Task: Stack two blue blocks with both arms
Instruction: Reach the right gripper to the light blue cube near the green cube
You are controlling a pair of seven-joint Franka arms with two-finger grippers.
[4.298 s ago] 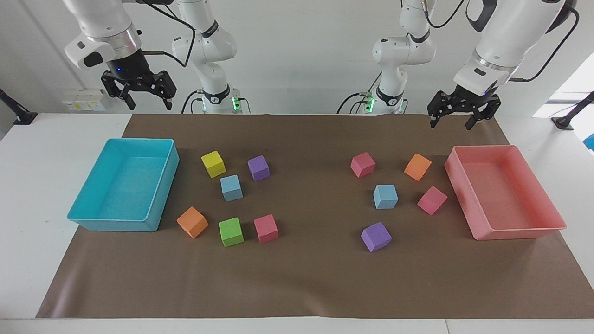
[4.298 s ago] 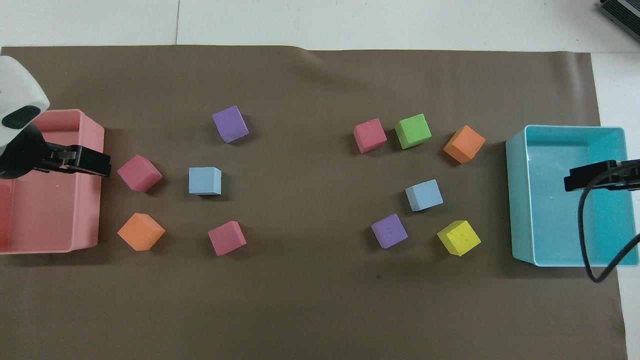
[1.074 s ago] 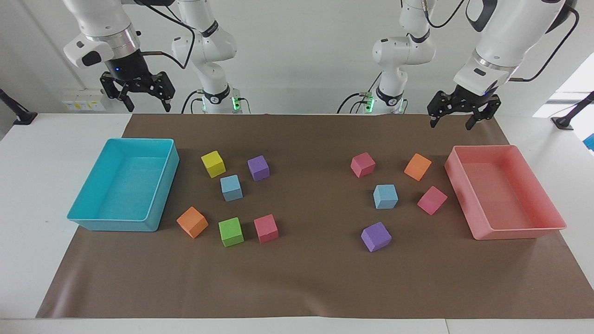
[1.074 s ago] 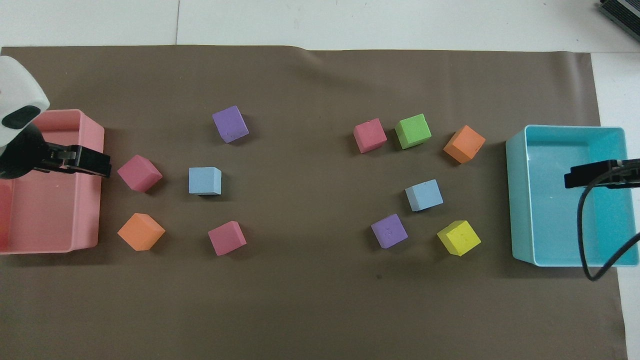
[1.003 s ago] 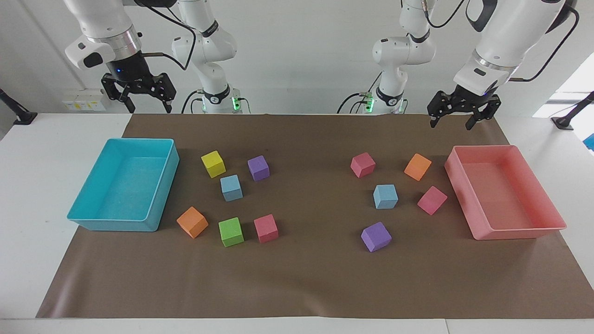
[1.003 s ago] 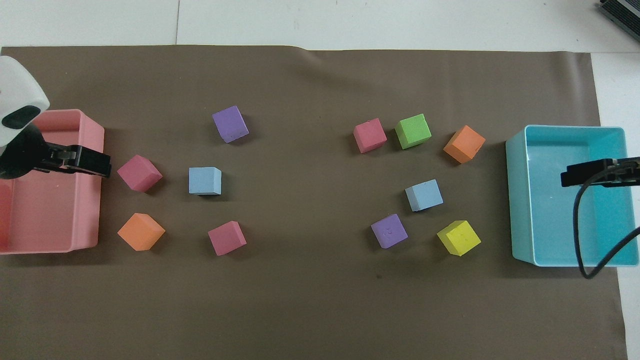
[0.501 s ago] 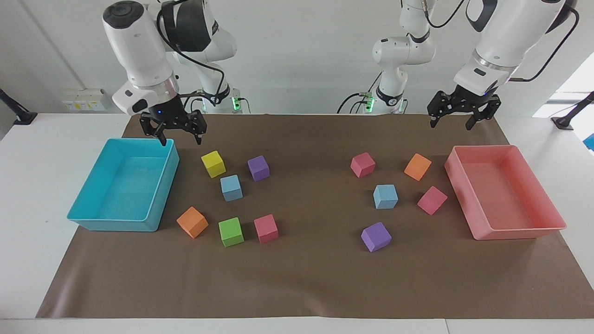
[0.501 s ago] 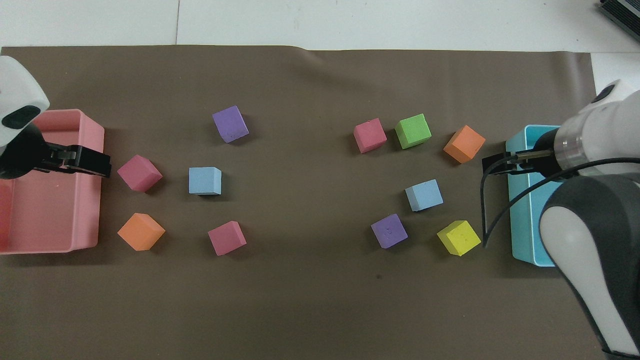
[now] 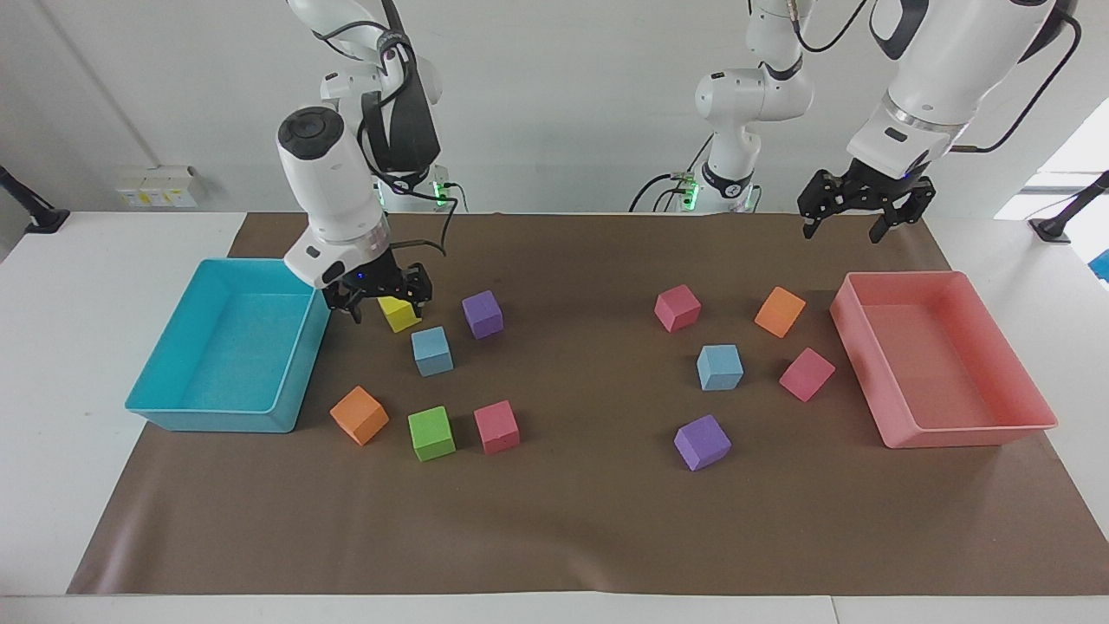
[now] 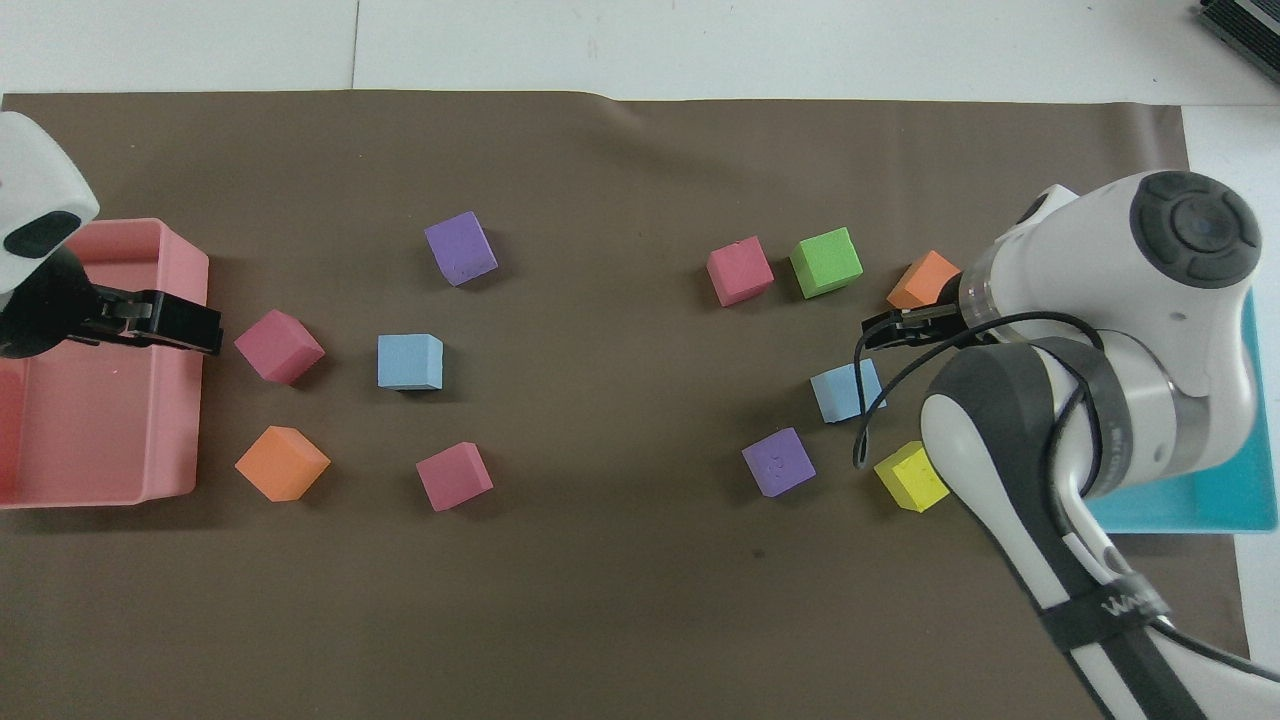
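Two light blue blocks lie on the brown mat. One blue block [image 9: 431, 350] [image 10: 846, 390] sits toward the right arm's end, among other cubes. The other blue block [image 9: 720, 367] [image 10: 410, 361] sits toward the left arm's end. My right gripper [image 9: 381, 305] [image 10: 893, 330] is open and empty. It hangs well above the cubes, close to the first blue block but apart from it. My left gripper [image 9: 853, 224] [image 10: 165, 325] waits open and empty, high over the pink tray's edge nearest the cubes.
A turquoise tray [image 9: 173, 418] stands at the right arm's end and a pink tray [image 9: 962, 433] at the left arm's end. Purple [image 9: 483, 314], orange [image 9: 359, 415], green [image 9: 431, 433] and pink [image 9: 496, 426] cubes surround the first blue block. Several more cubes ring the second.
My right arm has swung down from high over the turquoise tray to lower over the cubes, still open. The left arm and all the cubes have stayed put.
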